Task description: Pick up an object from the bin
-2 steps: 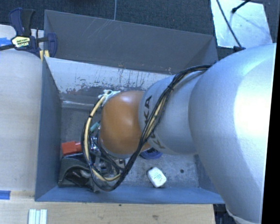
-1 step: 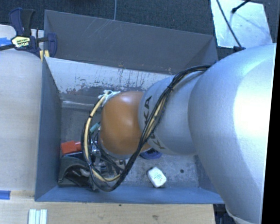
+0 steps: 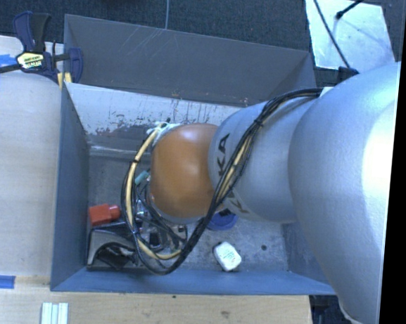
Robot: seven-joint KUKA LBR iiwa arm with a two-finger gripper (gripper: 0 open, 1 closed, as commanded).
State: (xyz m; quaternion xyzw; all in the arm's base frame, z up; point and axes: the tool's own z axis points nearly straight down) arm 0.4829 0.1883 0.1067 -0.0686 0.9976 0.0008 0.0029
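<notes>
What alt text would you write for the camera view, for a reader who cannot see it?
A large silver robot arm with an orange wrist cover and looped cables reaches from the right deep into a grey metal bin. Near its wrist lie a small red block, a dark object and a small white rounded piece.

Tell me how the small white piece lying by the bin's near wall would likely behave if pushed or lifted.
The white piece looks small and blocky with rounded corners, so it is probably light and would slide rather than roll. It lies alone on the bare bin floor, so a push would likely skid it against the near wall.
</notes>
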